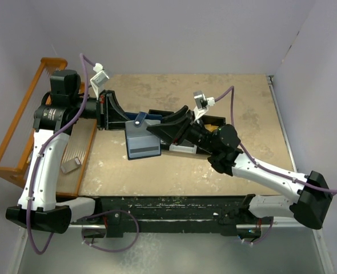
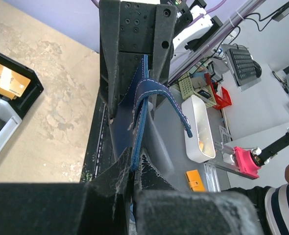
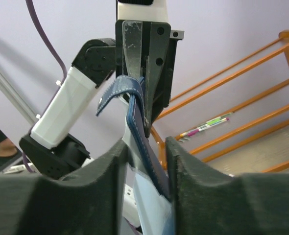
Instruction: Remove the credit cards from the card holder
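Card holder (image 1: 141, 141), judged light and floppy, was held above worktop centre, pinched at one edge by left gripper (image 1: 124, 121), with right gripper (image 1: 157, 130) closing on opposite edge, best gripped along stitched edges.

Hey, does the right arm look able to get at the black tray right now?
Probably not: the right gripper is closing on the card holder, which the left gripper already clamps, so it isn't free. The black tray lies close by.
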Action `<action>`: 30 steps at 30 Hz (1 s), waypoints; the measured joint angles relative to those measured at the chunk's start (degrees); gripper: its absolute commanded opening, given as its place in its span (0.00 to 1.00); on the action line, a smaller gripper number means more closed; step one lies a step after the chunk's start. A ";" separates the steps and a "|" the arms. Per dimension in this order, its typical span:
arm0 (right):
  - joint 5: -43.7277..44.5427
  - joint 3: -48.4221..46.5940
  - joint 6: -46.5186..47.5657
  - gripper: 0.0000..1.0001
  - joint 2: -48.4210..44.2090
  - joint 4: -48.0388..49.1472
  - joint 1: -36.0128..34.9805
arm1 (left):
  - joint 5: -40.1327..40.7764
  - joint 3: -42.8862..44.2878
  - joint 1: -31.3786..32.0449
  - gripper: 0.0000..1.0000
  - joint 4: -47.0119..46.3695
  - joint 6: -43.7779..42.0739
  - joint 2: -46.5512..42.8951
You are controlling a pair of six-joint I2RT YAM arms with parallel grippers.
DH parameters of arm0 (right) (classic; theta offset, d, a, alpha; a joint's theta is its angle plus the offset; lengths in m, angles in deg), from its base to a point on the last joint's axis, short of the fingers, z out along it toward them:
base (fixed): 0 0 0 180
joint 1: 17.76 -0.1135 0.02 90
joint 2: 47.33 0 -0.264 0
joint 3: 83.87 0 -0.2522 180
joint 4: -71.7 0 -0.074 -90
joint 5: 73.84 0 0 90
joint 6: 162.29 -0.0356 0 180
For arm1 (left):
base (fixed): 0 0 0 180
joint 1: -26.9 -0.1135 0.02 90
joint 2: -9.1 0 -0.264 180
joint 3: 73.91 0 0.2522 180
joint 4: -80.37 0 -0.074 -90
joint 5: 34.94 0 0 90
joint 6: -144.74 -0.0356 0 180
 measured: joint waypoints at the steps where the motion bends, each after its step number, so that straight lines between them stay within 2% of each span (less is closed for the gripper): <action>1: 0.02 -0.33 -0.28 0.25 0.24 0.00 0.00 | 0.00 -0.20 0.00 0.00 -0.02 0.00 -0.07; 3: 0.02 -0.70 -0.90 0.18 0.57 -0.17 -0.02 | 0.00 -0.66 -0.02 0.05 0.07 -0.07 -0.17; 7: -0.20 -1.77 -1.49 0.04 0.42 -3.06 -0.04 | 1.57 -0.17 -0.09 0.33 3.48 -3.91 -0.07; 9: -0.39 -2.21 -1.53 0.00 -0.13 -5.75 -0.09 | 4.28 1.77 -0.09 0.40 8.22 -8.46 0.61; 12: -0.33 -2.58 -1.18 0.00 -1.84 -10.67 -0.13 | 10.69 5.40 -0.11 0.53 13.86 -15.04 1.99; 17: -0.31 -4.31 1.18 0.00 -4.15 -20.52 -0.07 | 23.32 6.34 -0.09 0.70 18.01 -22.84 1.42; 21: -1.62 -7.17 3.43 0.00 -4.02 -27.32 -0.07 | 27.82 6.75 -0.11 0.81 20.22 -27.78 0.22; 23: -3.15 -9.05 4.74 0.00 -3.61 -30.18 -0.07 | 28.48 7.67 -0.11 0.91 22.62 -32.06 0.02; 30: -9.03 -14.58 9.01 0.00 -0.79 -36.87 -0.09 | 29.35 9.84 -0.09 0.97 33.99 -46.31 -0.09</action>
